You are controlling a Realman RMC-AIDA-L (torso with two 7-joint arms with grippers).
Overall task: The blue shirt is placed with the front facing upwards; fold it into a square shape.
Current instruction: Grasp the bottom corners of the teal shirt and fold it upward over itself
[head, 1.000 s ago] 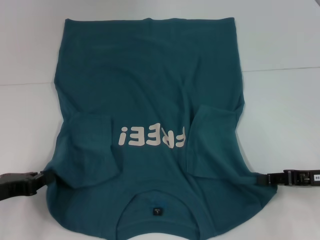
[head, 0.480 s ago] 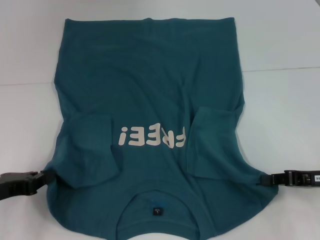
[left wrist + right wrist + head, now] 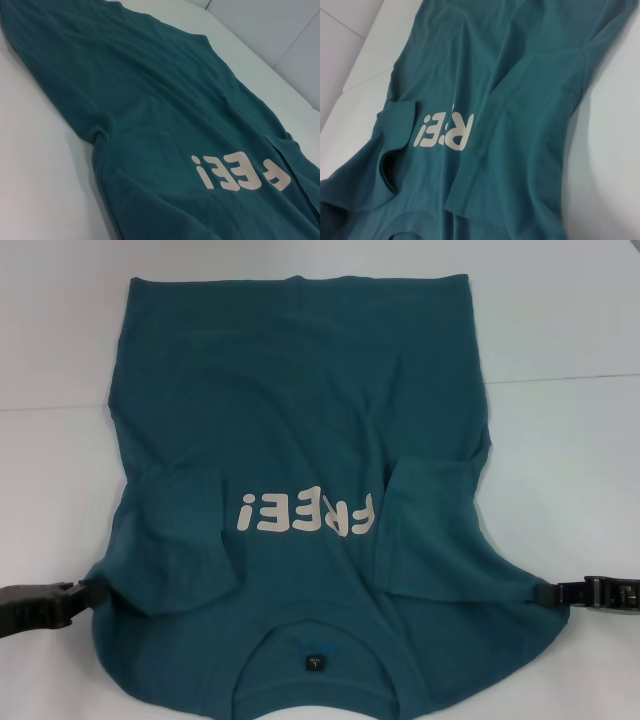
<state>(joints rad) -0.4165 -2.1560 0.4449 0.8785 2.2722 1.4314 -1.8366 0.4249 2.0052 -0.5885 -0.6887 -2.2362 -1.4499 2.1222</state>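
A: Near edge first. What's closest to the robot?

B: Collar end of the blue shirt (image 3: 300, 440), with the small tag (image 3: 315, 661) inside the neck. Shirt lies flat on the white table (image 3: 560, 320), front up, both sleeves already folded in over the chest.

A: Grippers?

B: Left gripper (image 3: 75, 597) at the shirt's left shoulder edge, right gripper (image 3: 545, 594) at the right shoulder edge. Both low at table level, one each side, touching the cloth edge. The fabric is pulled out into a point toward each, so each is pinching a shoulder corner; both are clamped shut on it. Neither wrist view shows fingers.

A: Middle?

B: "FREE!" lettering (image 3: 305, 513), upside down from the head view, sitting between the two tucked sleeves.

A: Far end?

B: Hem (image 3: 300, 280), straight, well away from both grippers.

A: Key relation?

B: Long axis runs collar near, hem far, straight away from the robot. The arms flank it evenly, neither nearer. My guess: next fold carries the shoulders forward toward the hem, both arms together.
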